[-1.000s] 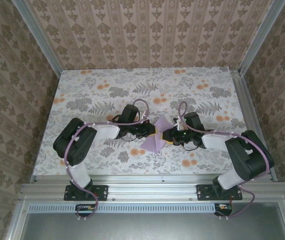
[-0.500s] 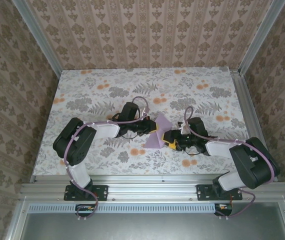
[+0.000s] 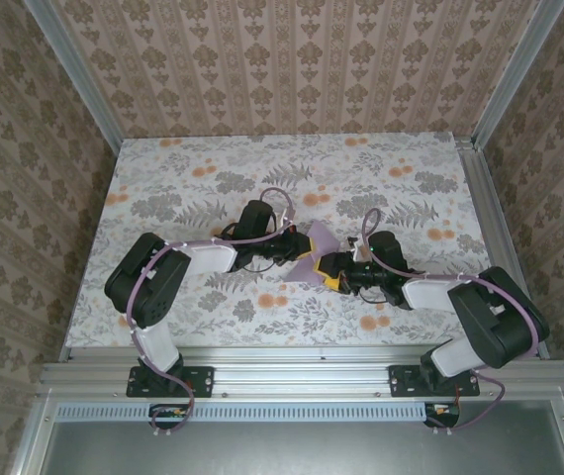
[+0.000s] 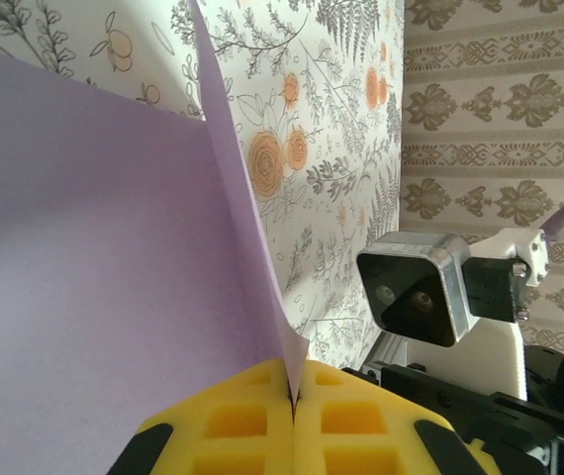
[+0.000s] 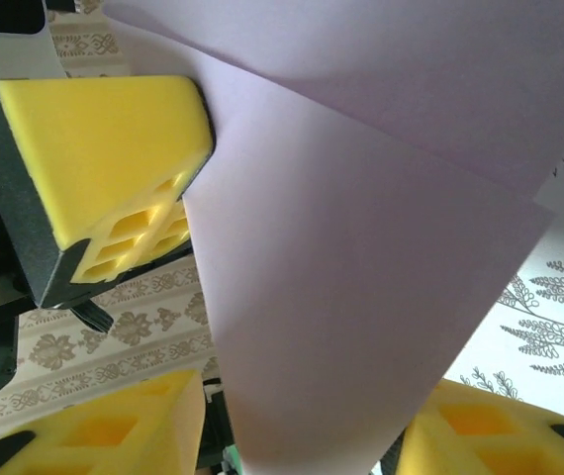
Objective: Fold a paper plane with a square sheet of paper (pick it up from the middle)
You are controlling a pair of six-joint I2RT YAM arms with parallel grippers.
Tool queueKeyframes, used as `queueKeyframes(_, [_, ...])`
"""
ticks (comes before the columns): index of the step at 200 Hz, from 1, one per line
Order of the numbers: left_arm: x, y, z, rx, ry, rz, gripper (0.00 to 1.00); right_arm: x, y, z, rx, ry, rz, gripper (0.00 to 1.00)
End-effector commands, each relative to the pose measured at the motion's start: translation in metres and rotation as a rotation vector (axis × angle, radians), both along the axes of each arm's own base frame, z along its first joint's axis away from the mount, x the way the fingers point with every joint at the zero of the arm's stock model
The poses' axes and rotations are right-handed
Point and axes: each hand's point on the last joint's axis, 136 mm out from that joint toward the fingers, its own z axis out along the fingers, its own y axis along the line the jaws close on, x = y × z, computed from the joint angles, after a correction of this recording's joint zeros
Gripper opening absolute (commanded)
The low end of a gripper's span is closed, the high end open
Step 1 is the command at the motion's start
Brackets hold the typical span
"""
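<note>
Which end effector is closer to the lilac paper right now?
Left. The left end effector is clamped shut on the edge of the lilac paper; the right end effector straddles it with open fingers, not gripping.

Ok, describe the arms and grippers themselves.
The left arm and right arm are black with white link sections and a pale purple cable looping along each. The left gripper and right gripper are black, with yellow foam fingers cut with square pockets.
</note>
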Motion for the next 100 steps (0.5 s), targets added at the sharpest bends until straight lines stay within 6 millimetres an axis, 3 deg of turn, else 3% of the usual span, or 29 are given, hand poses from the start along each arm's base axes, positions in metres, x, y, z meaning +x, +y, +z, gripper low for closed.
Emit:
queueKeyframes(1, [0.004, 0.006, 0.003, -0.02, -0.002, 0.031, 0.04, 0.002, 0.003, 0.002, 0.027, -0.007, -0.009, 0.47])
queueKeyframes(31, [0.005, 0.012, 0.003, -0.024, -0.006, 0.044, 0.06, 0.002, 0.003, 0.002, 0.062, 0.002, -0.021, 0.43])
queueKeyframes(64, [0.006, 0.016, 0.001, -0.03, -0.004, 0.051, 0.06, 0.0, 0.002, 0.003, 0.073, 0.015, -0.028, 0.52])
queueKeyframes(100, [0.007, 0.017, 0.001, -0.041, 0.001, 0.056, 0.06, 0.001, 0.001, 0.004, 0.095, 0.027, -0.055, 0.51])
